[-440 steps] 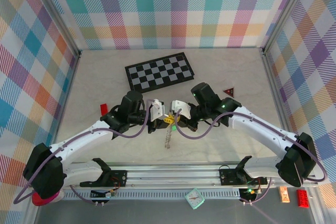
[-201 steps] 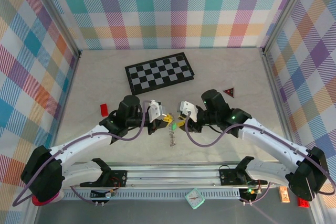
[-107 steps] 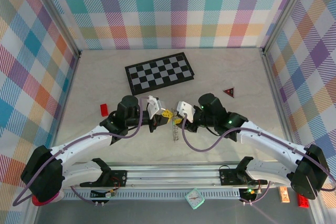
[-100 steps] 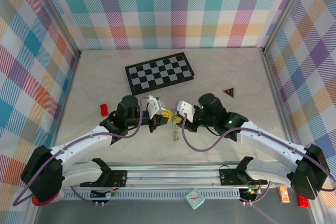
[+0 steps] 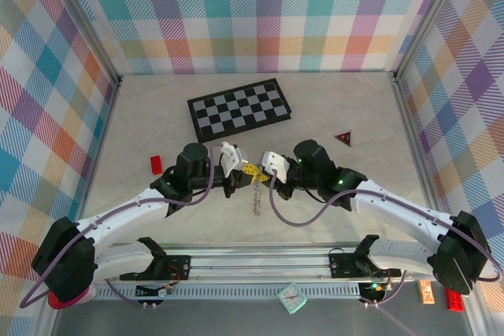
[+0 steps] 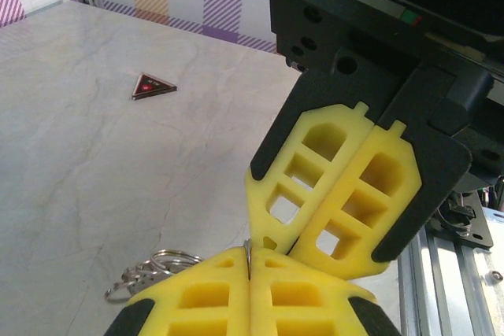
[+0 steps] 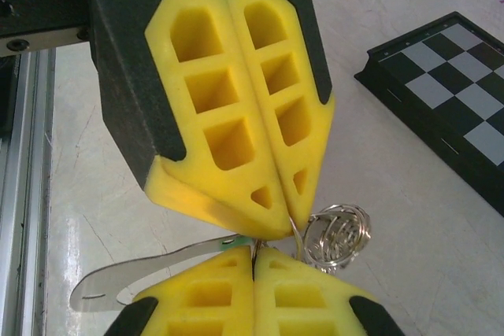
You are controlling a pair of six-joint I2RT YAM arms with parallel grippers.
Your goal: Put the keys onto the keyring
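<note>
Touching tips: two grippers (image 5: 246,174) (image 5: 268,179), one keyring (image 7: 335,234).

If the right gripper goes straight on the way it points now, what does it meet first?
The left gripper, shut on the keyring; it stands almost tip to tip with the right gripper, so probably at once.

From above, the keys (image 5: 253,171) are too small to tell apart. In the right wrist view, one key's head is tucked out of sight where the right gripper (image 7: 253,256) pinches it; it may be green. The left gripper (image 7: 285,226) covers part of the keyring (image 7: 337,235). The chessboard (image 7: 445,108) runs off the picture's right edge.
</note>
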